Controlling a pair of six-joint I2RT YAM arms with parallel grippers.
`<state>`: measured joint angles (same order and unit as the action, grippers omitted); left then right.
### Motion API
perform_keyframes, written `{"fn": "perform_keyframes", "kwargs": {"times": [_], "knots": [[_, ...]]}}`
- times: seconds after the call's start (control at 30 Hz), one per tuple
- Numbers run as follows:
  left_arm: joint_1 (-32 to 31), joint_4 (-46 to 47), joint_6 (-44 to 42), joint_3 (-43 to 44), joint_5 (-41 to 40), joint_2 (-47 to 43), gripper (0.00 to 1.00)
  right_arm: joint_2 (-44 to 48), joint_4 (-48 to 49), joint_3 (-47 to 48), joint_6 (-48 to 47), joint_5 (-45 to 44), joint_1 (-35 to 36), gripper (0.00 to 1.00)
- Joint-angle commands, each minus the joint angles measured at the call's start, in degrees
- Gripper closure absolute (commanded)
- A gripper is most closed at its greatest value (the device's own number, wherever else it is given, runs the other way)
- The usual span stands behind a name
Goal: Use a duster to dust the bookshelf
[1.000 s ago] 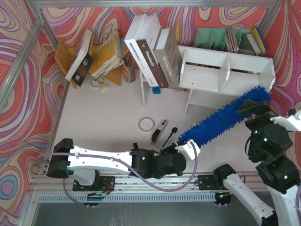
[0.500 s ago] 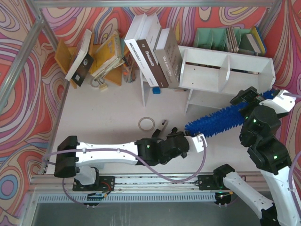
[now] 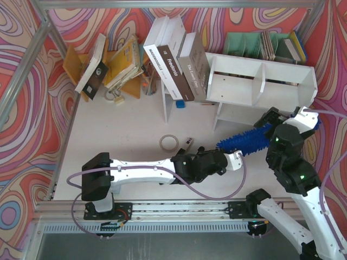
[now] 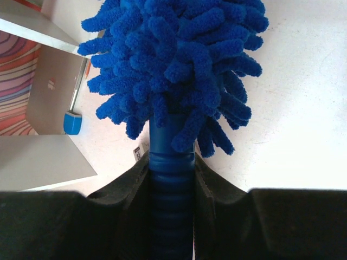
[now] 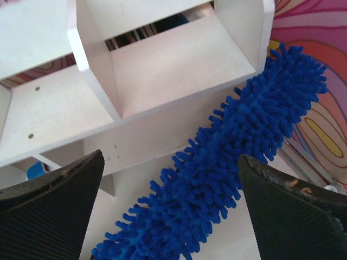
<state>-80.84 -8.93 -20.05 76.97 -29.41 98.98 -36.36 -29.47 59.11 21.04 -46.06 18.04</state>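
Observation:
The blue fluffy duster lies slanted in front of the white bookshelf, and part of it is hidden under my right arm. My left gripper is shut on the duster's ribbed blue handle; in the left wrist view the gripper clamps the handle with the duster head above it. My right gripper is open and hovers over the duster head. In the right wrist view the gripper straddles the duster without touching it, just below the bookshelf's open compartments.
Several large books lean against the shelf's left end, with a small blue object below them. A tape ring and a black-and-silver stick tool lie beside my left wrist. A green file organizer stands behind the shelf, and a wooden rack at the back left.
My left gripper has carried the duster handle right and toward the shelf. The duster head has swung flatter. My right gripper has come down and left over the head.

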Motion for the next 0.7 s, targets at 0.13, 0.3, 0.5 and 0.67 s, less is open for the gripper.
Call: {"fn": "perform_keyframes", "kwargs": {"times": [0.13,0.3,0.5,0.67], "knots": [[0.93,2.26,4.61,-2.22,-1.44,0.07,1.00,7.43,6.23,-7.86,-1.18,2.65,-0.03,0.01],[0.90,1.33,6.26,-3.98,-2.27,-0.32,1.00,8.84,6.44,-8.92,-0.70,1.69,-0.06,0.01],[0.93,-0.83,7.63,-6.16,-3.10,-0.80,1.00,9.00,6.44,-9.18,-0.31,1.23,-0.03,0.01],[0.90,-1.26,7.71,-6.85,-3.99,-0.95,1.00,9.16,6.27,-9.28,-0.20,1.03,-0.03,0.01]]}}
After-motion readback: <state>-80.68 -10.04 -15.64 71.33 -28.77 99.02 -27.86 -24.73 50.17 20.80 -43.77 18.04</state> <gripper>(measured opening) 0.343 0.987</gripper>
